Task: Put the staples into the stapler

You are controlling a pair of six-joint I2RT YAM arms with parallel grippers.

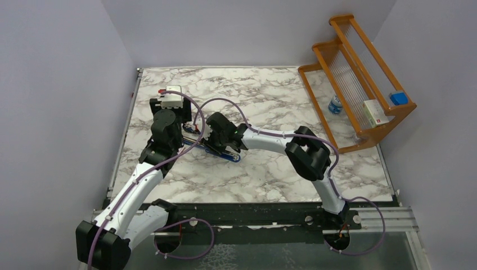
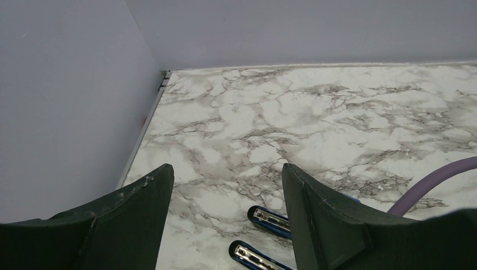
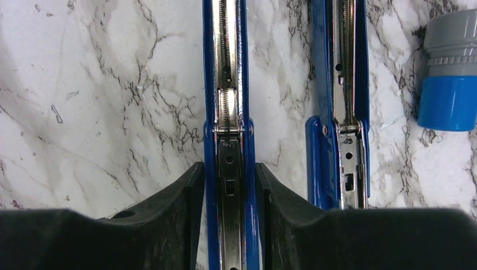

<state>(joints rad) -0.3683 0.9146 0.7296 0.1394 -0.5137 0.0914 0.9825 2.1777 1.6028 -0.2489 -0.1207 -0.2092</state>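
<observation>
- Grey-veined marble tabletop [image 1: 270, 169] is running up to lilac walls [image 1: 67, 84] at the left and back, with open marble stretching right of the staplers [image 1: 222, 153].
- At the back right, a wooden rack [image 1: 360, 62] is standing.
- Reaching along the left side, the left gripper [image 2: 226, 169] is hanging wide open over the staplers' two tips.
- Bending in from the right, the right gripper [image 3: 229, 166] is flanking one blue rail closely; whether it is pressing, I cannot tell.
- Folded open, two staplers are lying side by side with their metal channels facing up.
- Beside them, the staples box [image 1: 376, 112], white with a pink label, is sitting on the table.
</observation>
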